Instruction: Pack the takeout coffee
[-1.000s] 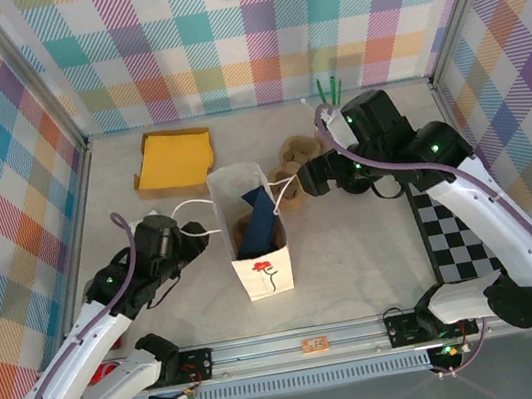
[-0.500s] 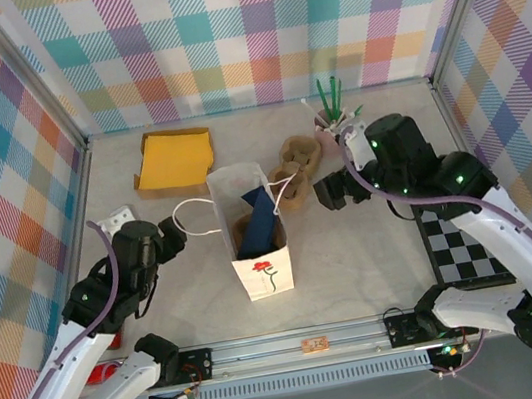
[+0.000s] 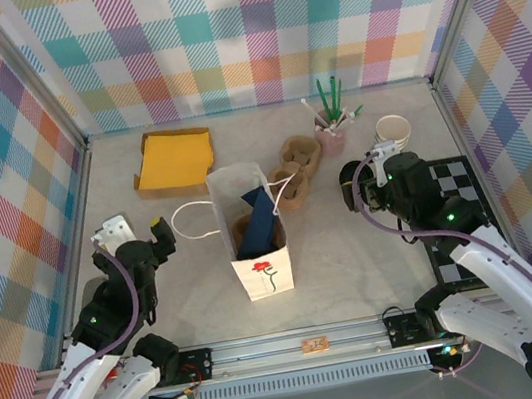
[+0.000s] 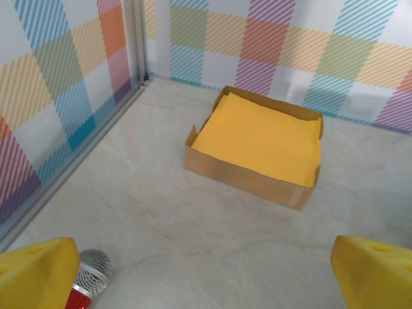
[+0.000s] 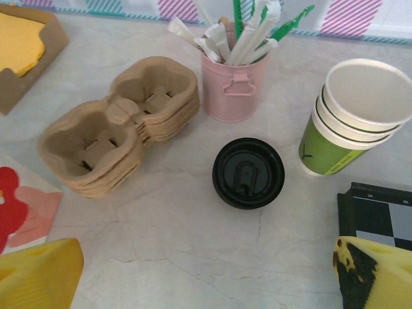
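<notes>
Both arms have pulled back toward their bases vs 1 s ago. The left gripper (image 3: pixel 138 232) was at the paper bag (image 3: pixel 256 231) handle and is now well left of it, fingers spread wide with nothing between. The right gripper (image 5: pixel 206 275) was over the cup carriers (image 5: pixel 119 122) and pink pot (image 5: pixel 233 90) and now sits nearer its base, fingers apart, empty. Bag unmoved, upright mid-counter (image 3: pixel 358 266). A loose cup lid lies on the counter, outside the bag, just in front of the pink pot, between the carriers and the stack of lidless cups (image 5: pixel 351 116), touching none. From above it shows a round black lid; there is no cup under it.
</notes>
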